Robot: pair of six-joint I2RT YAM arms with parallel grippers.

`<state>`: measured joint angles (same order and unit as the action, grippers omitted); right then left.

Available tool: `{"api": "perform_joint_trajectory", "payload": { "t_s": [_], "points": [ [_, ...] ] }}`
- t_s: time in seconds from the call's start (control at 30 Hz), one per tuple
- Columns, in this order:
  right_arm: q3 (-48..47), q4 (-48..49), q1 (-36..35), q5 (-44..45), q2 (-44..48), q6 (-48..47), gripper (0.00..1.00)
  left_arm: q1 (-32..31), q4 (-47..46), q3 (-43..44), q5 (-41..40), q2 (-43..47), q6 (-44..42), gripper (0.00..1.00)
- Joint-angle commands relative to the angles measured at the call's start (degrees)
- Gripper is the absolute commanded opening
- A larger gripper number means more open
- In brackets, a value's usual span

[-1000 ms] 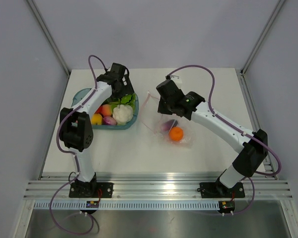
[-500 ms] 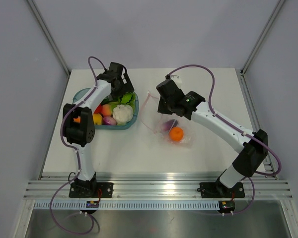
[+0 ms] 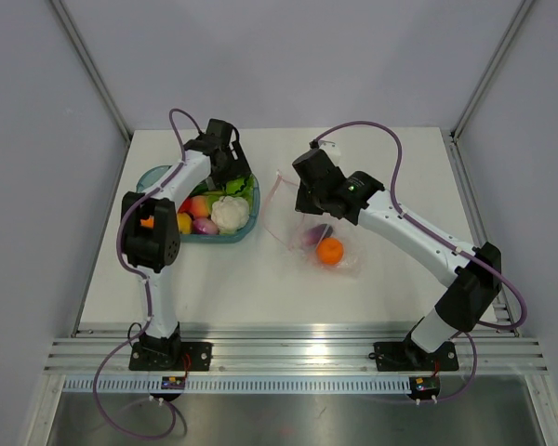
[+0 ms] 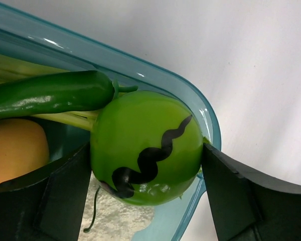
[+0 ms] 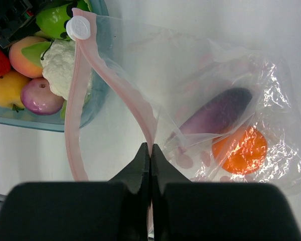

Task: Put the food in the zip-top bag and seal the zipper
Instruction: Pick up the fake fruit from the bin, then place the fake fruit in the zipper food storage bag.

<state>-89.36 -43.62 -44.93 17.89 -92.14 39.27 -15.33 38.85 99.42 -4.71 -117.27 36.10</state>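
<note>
The clear zip-top bag (image 3: 324,243) lies at mid-table with an orange ball (image 5: 239,150) and a purple eggplant (image 5: 215,118) inside. My right gripper (image 5: 150,150) is shut on the pink zipper (image 5: 110,75) strip, holding the mouth edge up. A white slider (image 5: 81,27) sits at the strip's end. My left gripper (image 4: 146,170) is down in the teal tray (image 4: 155,75). Its two fingers touch both sides of a green ball (image 4: 145,145) with a black squiggle. A green chilli (image 4: 50,94) lies beside it.
The teal tray (image 3: 153,177) at the left holds more food: a white cauliflower (image 3: 229,212), a purple piece (image 3: 205,225), and yellow and peach fruits. Green leaves lie by its far rim. The left arm's elbow (image 3: 147,243) hangs over the tray's near-left side.
The left gripper's fingers have drawn in against the green ball, and that arm's elbow has shifted slightly. The right gripper and the bag have stayed still.
</note>
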Motion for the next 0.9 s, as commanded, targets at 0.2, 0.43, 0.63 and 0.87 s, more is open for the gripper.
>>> {"api": "perform_joint_trajectory", "payload": {
  "t_s": [0.2, 0.43, 0.63, 0.87],
  "points": [
    [-1.6, 0.3, 0.5, 0.1, 0.9, 0.1, 0.00, 0.0, -1.7, -4.7, -3.8, 14.6, -0.9, 0.68],
    [-1.9, 0.7, 0.5, -0.1, 0.2, 0.0, 0.00, -0.9, -1.3, -11.3, -1.3, 24.8, -2.2, 0.67],
    [-2.4, 1.2, 0.5, -0.6, -1.1, 0.1, 0.00, -4.8, -1.8, -15.7, 6.0, 33.3, -1.0, 0.67],
    [-2.6, 1.4, 0.5, -0.8, -1.5, 0.2, 0.00, -10.0, -2.5, -18.5, 13.2, 38.4, 1.1, 0.66]
  ]
}}
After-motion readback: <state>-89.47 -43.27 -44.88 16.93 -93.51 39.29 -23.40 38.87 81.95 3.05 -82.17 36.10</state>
